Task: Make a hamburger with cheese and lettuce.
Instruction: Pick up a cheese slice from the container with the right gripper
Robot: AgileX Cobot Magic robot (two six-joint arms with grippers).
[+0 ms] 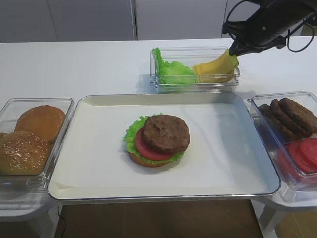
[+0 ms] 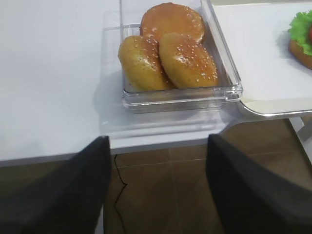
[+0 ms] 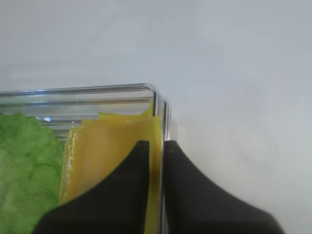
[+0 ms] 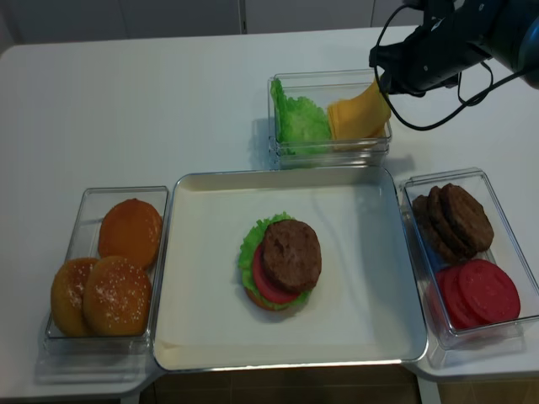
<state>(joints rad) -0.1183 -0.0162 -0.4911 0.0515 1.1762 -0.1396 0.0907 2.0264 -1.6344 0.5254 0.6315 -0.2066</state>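
The clear bin (image 1: 195, 87) at upper middle is holding loose green leaves (image 1: 171, 70) and yellow slices. The right gripper (image 3: 156, 148) is pinching the cheese (image 3: 114, 141) by its edge, right against the bin's corner wall. The wrist view is showing that narrow clamp. The hamburger (image 1: 157, 141), lettuce (image 1: 131, 135) peeking out, is sitting mid-tray (image 1: 89, 163) with bare tray all around. The left gripper (image 2: 156, 190) is hanging wide apart near the 3 buns (image 2: 168, 53).
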